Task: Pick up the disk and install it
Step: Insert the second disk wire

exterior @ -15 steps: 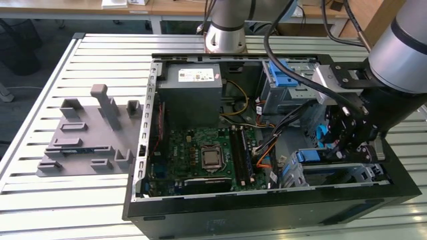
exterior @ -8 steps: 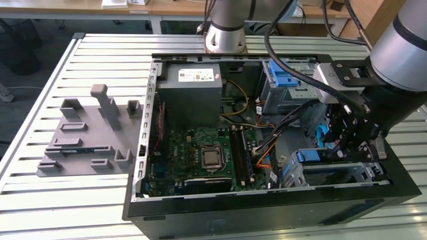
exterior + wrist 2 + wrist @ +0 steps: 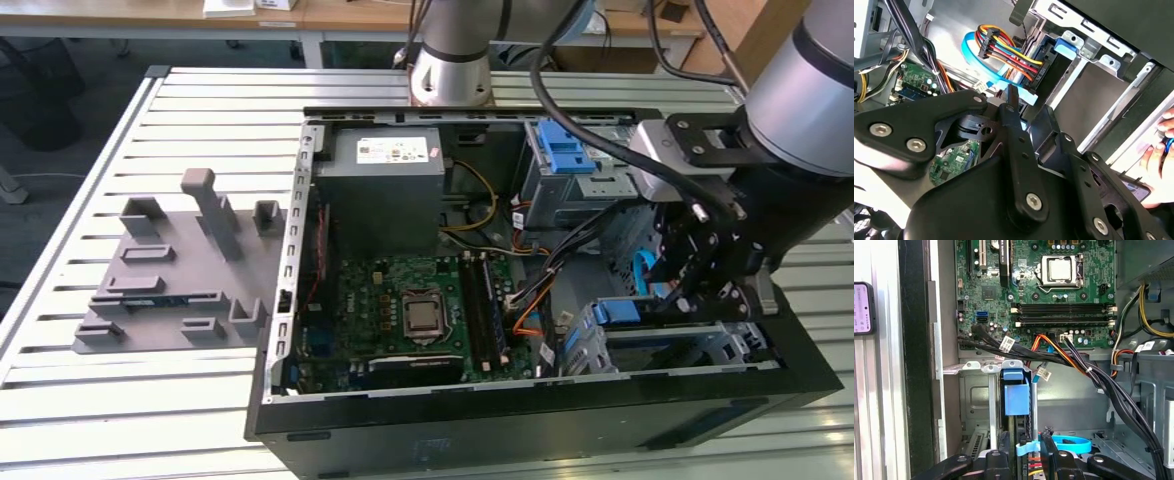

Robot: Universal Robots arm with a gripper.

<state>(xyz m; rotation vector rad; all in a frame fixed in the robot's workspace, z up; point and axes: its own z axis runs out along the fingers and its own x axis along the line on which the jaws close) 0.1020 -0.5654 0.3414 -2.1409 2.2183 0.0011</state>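
Claw (image 3: 705, 268) hangs over drive cage (image 3: 667, 340).

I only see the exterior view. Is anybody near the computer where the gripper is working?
Observer: Yes. In the second wrist view, a person's hand shows at the far side of the drive cage.
Operator: Wow! Is something lying on the table that I can't see?
Observer: In the first wrist view, a phone lies on the slatted table, just outside the case's black wall.
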